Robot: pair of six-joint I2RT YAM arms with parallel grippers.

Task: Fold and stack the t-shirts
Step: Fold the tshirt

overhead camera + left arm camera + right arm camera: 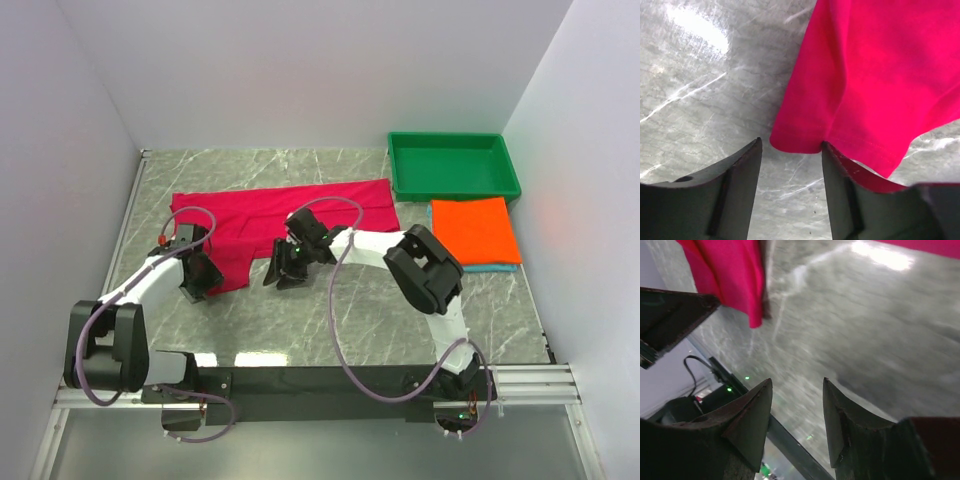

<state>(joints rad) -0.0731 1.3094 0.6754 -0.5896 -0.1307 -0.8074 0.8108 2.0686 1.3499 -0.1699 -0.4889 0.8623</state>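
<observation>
Both arms (pixel 150 285) are white with black joints (pixel 425 265), looping purplish cables (pixel 333 320) and dark end effectors (pixel 791 143).

Bare marble table (pixel 280 320) open along the near side, green tray (pixel 455 165) blocking the far right corner, orange t-shirt (pixel 475 230) just nearer, crimson t-shirt (pixel 270 205) spread far left.

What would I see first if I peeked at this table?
The big crimson-pink t-shirt, lying across the middle of the table, with the left gripper and right gripper by its near edge. Next, the bright orange t-shirt, folded square on the right, just in front of the green tray.
</observation>
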